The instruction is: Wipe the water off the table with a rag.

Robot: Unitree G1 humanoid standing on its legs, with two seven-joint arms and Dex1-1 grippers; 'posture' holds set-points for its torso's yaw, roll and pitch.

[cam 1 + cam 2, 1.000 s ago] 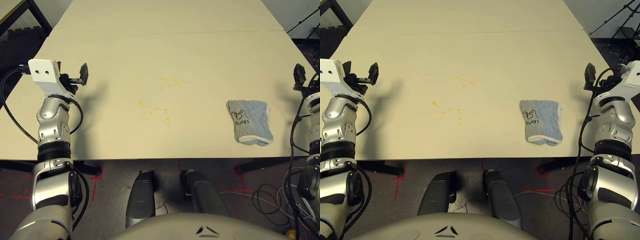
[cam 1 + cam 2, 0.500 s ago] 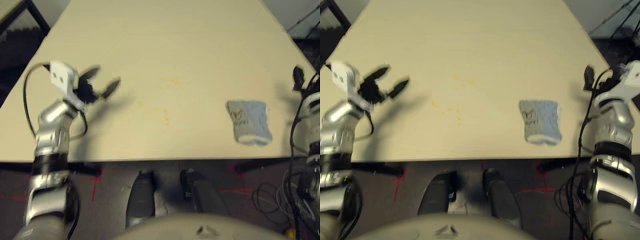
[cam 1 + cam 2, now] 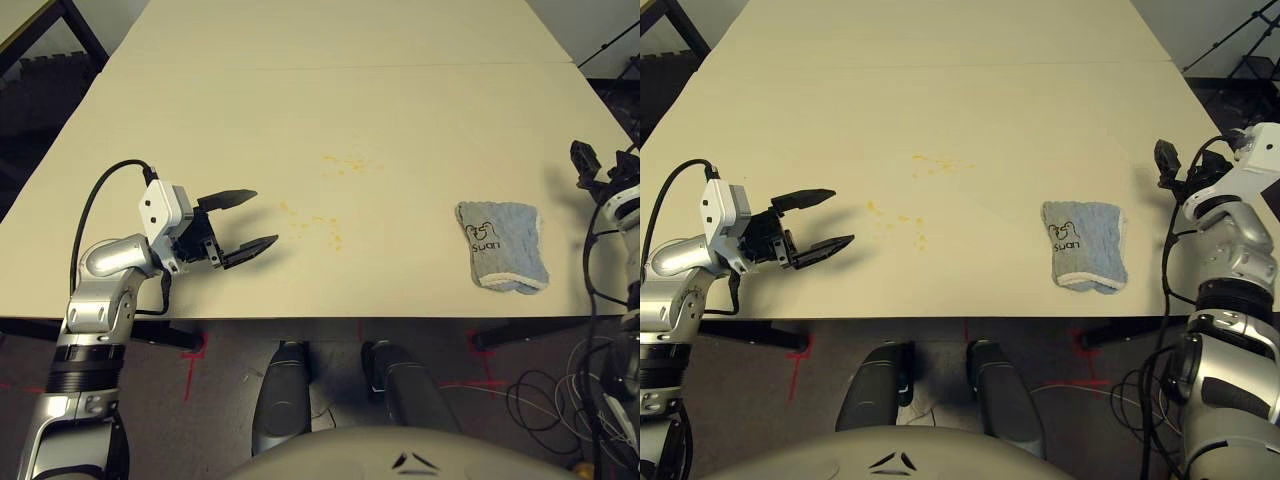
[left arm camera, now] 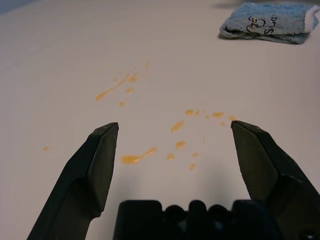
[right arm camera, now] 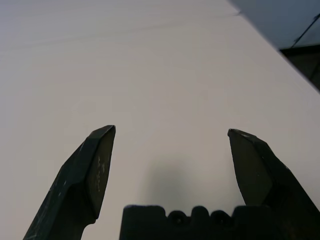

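The water shows as small yellowish-orange droplets on the cream table [image 3: 420, 110], in a near cluster [image 3: 312, 222] and a farther one [image 3: 345, 163]. My left gripper [image 3: 258, 217] hovers low at the near left, open, pointing right at the near droplets [image 4: 135, 159], with nothing between its fingers. The grey-blue rag [image 3: 502, 245] with a dark logo lies folded at the near right, also in the left wrist view as the rag [image 4: 270, 22]. My right gripper [image 3: 1165, 160] stands open and empty at the table's right edge, beyond the rag and apart from it.
A thin seam [image 3: 340, 67] crosses the table far from me. The table's front edge [image 3: 330, 318] runs just below the rag and my left gripper. Cables [image 3: 560, 400] lie on the dark floor at the right, and red tape marks [image 3: 195, 350] lie under the table.
My left gripper has swung from the table's far left edge inward and nearer, and now points at the droplets. The right gripper shifted slightly nearer. The rag has not moved.
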